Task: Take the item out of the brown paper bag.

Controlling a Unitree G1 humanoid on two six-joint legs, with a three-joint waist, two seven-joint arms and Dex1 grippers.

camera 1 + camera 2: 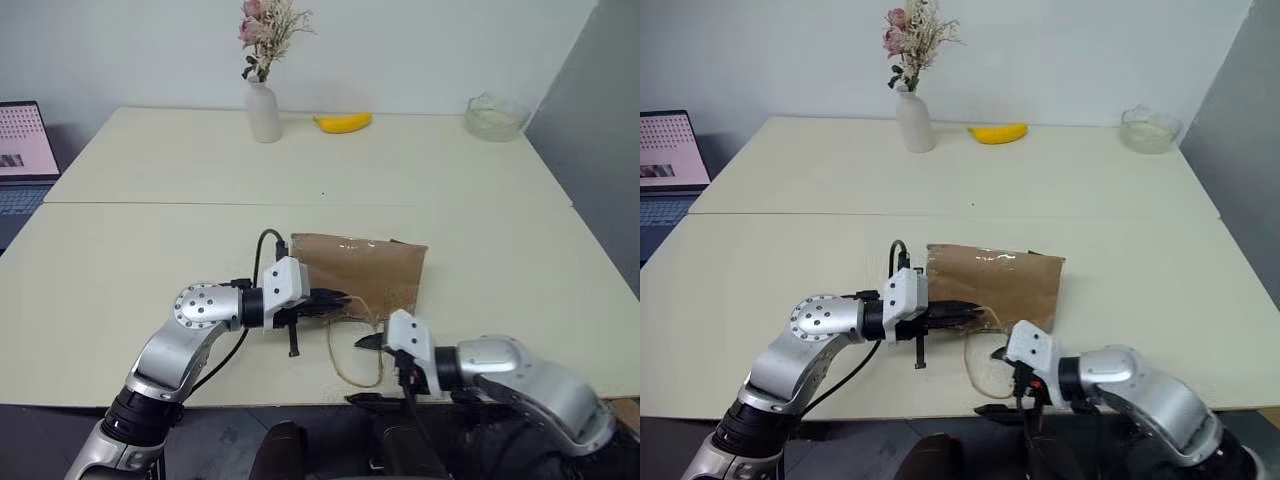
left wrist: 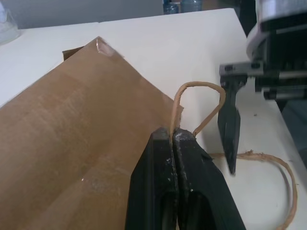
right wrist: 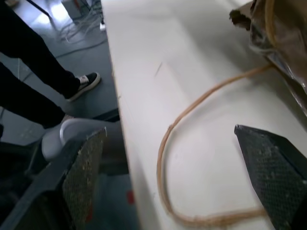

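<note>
Leftmost, the left gripper (image 1: 335, 303) is clamped on one cord handle (image 2: 199, 103) at the near edge of the brown paper bag (image 1: 362, 270), which lies flat near the table's (image 1: 150, 260) front; its contents cannot be seen. Just right, the right gripper (image 1: 364, 370) stands wide apart over the other handle loop (image 3: 165, 158) on the tabletop.

Far right sits a glass bowl (image 1: 495, 117).

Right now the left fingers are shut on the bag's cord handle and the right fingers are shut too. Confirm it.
Not quite. The left gripper is shut on the cord handle of the brown paper bag, but the right gripper stands wide open, as the right wrist view shows.
</note>
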